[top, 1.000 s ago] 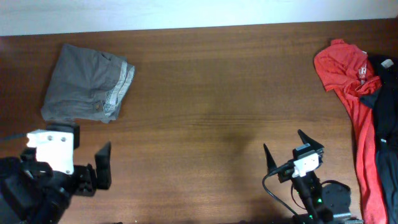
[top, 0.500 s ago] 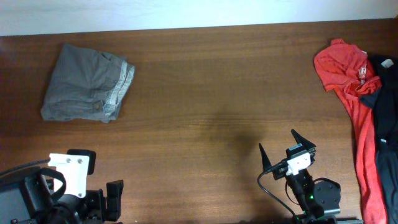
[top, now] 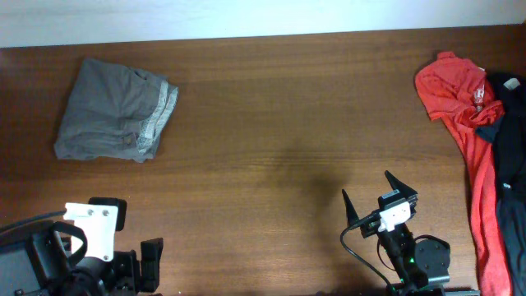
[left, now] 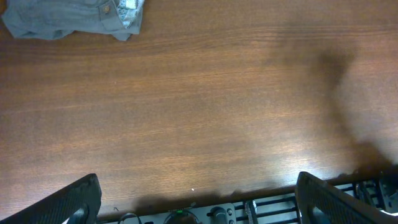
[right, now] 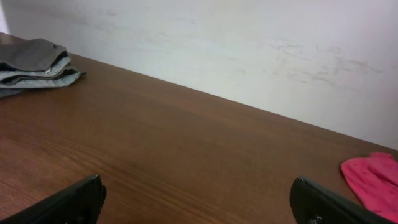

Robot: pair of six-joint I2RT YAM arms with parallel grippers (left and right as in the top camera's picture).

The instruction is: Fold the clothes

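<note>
Grey-olive woven shorts [top: 115,111] gripped by neither arm. Left gripper [left: 199,194]: black fingers [left: 74,199] spread wide with nothing between them, over bare wood at the near edge of the brown wooden table [top: 271,123], left side. Right gripper [top: 367,187]: its fingers [right: 78,199] also wide apart and empty, above the table's near edge, right of centre, tips pointing toward the far edge. Shorts lie folded in a compact bundle on the table's far-left part, well apart from both grippers. Paler grey waistband lining shows along the bundle's right side. Crumpled red fabric garment [top: 460,115] is draped at the table's right end. Dark garment [top: 509,123] touches it at the very right edge. White wall [right: 249,50] runs behind the table's far edge.
</note>
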